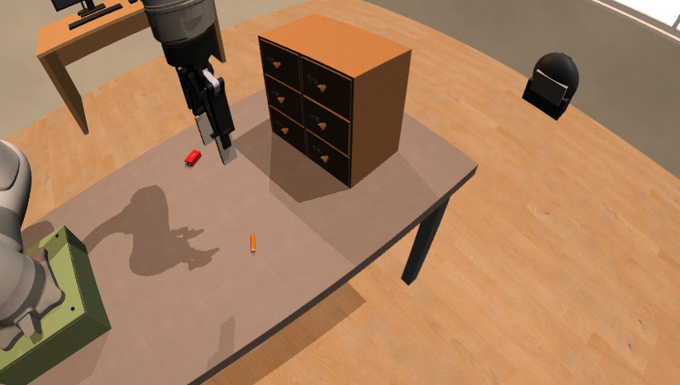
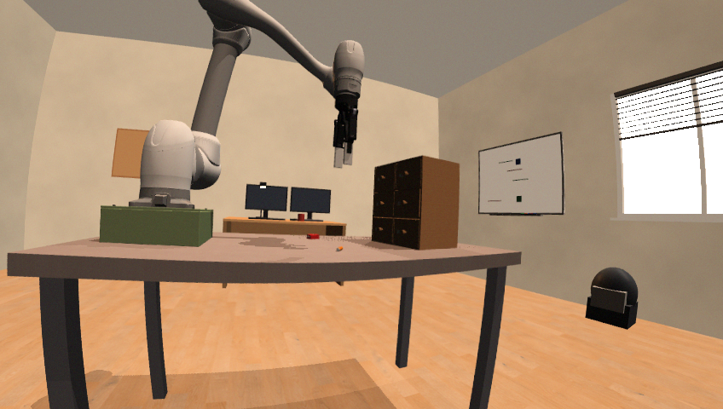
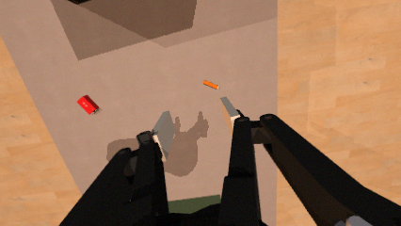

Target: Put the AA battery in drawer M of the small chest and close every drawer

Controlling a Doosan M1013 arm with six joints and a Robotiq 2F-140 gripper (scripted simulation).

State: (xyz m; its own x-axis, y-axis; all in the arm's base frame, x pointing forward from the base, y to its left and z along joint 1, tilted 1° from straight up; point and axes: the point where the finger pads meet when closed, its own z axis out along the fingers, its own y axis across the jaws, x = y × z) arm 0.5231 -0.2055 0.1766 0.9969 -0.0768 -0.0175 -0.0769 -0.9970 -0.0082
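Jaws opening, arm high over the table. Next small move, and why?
Probably carry the gripper over the orange AA battery and start down. The jaws are apart and hold nothing, it hangs well above the table, and the battery lies alone, apart from the red block. All six drawers of the chest look shut, and I cannot read which is M, so opening one first is the alternative.

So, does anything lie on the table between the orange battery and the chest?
No. In the top view only bare table and the chest's shadow lie between the battery and the chest.
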